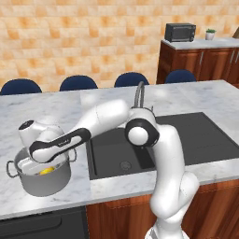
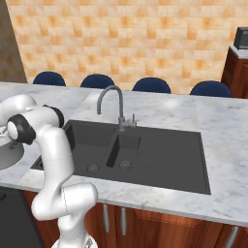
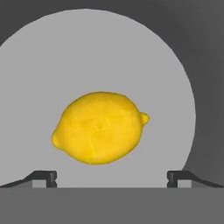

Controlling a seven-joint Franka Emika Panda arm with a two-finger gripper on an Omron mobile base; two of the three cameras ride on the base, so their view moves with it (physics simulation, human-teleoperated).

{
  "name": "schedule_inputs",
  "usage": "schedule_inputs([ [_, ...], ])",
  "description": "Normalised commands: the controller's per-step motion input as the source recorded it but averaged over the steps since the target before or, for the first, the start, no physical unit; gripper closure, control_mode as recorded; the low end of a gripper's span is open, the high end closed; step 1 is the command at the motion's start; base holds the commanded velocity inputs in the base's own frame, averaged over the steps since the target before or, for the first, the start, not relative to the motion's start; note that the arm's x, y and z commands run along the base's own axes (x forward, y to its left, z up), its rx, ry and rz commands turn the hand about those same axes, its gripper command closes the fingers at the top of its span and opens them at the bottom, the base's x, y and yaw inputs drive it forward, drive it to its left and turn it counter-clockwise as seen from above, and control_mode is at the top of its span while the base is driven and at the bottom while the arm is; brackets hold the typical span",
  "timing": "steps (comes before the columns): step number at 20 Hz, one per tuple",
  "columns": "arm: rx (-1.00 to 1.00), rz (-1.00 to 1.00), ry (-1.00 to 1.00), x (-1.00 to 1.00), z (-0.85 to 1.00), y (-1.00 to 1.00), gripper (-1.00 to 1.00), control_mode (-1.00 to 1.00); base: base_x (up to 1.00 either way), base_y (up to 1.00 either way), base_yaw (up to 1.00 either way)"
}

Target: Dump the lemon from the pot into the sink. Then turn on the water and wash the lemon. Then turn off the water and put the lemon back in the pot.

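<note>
The pot (image 1: pixel 44 179) sits on the marble counter (image 1: pixel 196 95) near its front edge, just left of the dark sink (image 1: pixel 186 140). The lemon (image 3: pixel 99 127) lies on the pale bottom of the pot, so none of the washing has begun. The arm bends down over the pot, and the pincer (image 3: pixel 112 177) hangs right above the lemon with its two tips wide apart and nothing between them. They stand that way, I think, so they can drop down on both sides of the fruit. The tips look like they are not touching it yet, but that is hard to tell. The faucet (image 2: pixel 114 104) stands behind the sink, dry, waiting for later.
</note>
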Motion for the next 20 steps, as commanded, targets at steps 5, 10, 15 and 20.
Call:
schedule_inputs([
  [5,0.00,0.00,-0.07,0.04,-0.25,-0.02,-1.00,-1.00,0.00,0.00,0.00],
  [10,0.00,0.00,0.00,0.15,-0.05,0.00,-1.00,-1.00,0.00,0.00,0.00],
  [15,0.03,0.00,0.00,0.30,0.00,-0.01,-1.00,-1.00,0.00,0.00,0.00],
  [20,0.06,0.00,-0.02,0.32,-0.01,-0.01,-1.00,-1.00,0.00,0.00,0.00],
])
